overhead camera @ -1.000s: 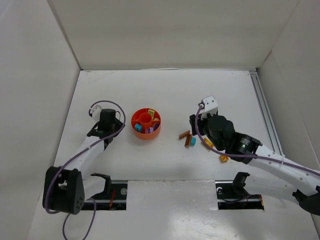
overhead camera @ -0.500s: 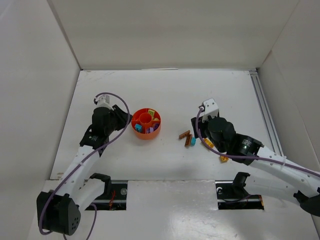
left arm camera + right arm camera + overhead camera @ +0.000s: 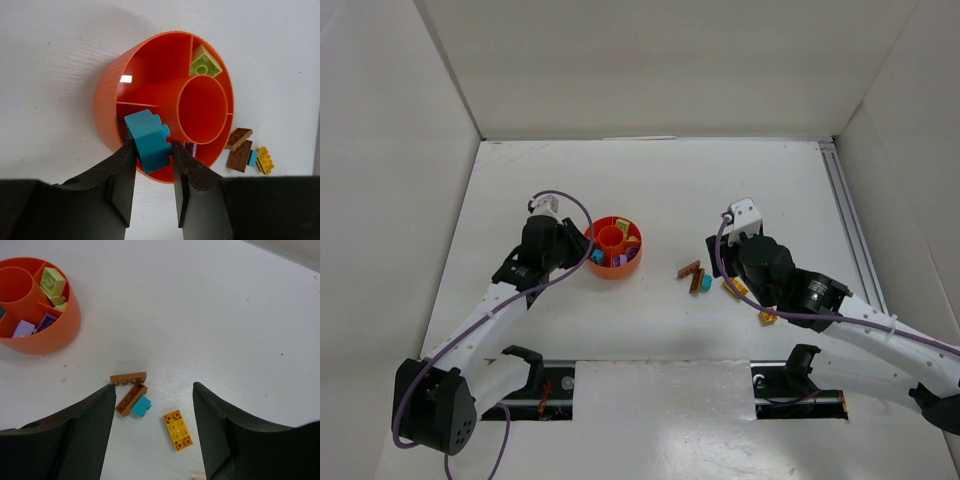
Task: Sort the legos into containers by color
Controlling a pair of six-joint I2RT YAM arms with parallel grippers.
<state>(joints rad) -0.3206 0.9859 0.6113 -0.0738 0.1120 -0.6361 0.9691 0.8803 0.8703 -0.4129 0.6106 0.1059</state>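
— Where do we stand with the left gripper (image 3: 152, 150)?
— Its jaws pinch a teal brick (image 3: 148, 140) just over the near rim of the orange dish (image 3: 107, 107); we cannot tell which compartment lies under it; a green brick (image 3: 205, 62) lies in a far compartment; purple bricks (image 3: 24, 329) lie in another.
— And the right gripper (image 3: 153, 387)?
— Spread wide above the white table (image 3: 225, 305), well apart from the dish; below it we see two brown bricks (image 3: 128, 378), a small teal piece (image 3: 142, 406) touching one of them, and a yellow brick (image 3: 178, 430) near them.
— What differs from a second ago?
— Then the left gripper sat off to the dish's left; now it reaches the rim; the right gripper and the loose bricks have hardly shifted.
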